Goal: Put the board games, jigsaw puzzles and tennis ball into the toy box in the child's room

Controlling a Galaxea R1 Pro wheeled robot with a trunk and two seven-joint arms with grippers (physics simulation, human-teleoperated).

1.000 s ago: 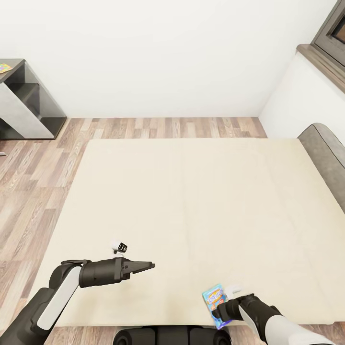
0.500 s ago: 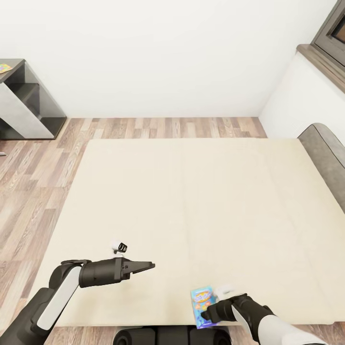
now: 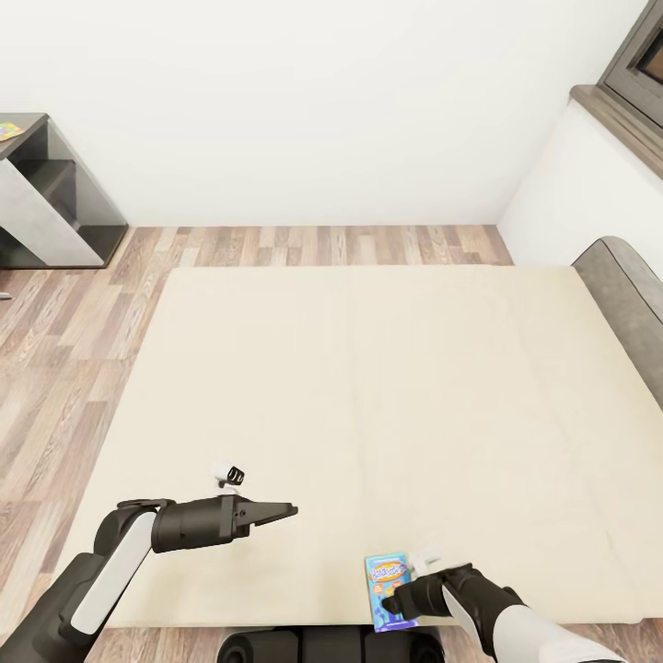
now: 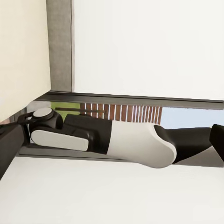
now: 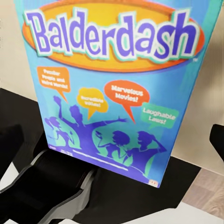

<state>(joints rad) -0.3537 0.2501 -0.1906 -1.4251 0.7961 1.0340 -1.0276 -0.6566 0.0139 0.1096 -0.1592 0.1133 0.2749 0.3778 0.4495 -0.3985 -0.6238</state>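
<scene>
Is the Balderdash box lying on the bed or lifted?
Cannot tell: the Balderdash box sits at the right pincer over the bed's near edge, underside unseen.

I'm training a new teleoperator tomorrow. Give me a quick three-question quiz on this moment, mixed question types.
1. True or false: the right gripper holds the blue Balderdash board game.
2. Multiple choice: the left gripper hangs over A) the bed, B) the table, C) the wood floor.
3. Fill in: at the table's top corner lies a multicoloured ____.

Key: 1 true; 2 A; 3 jigsaw puzzle.
</scene>
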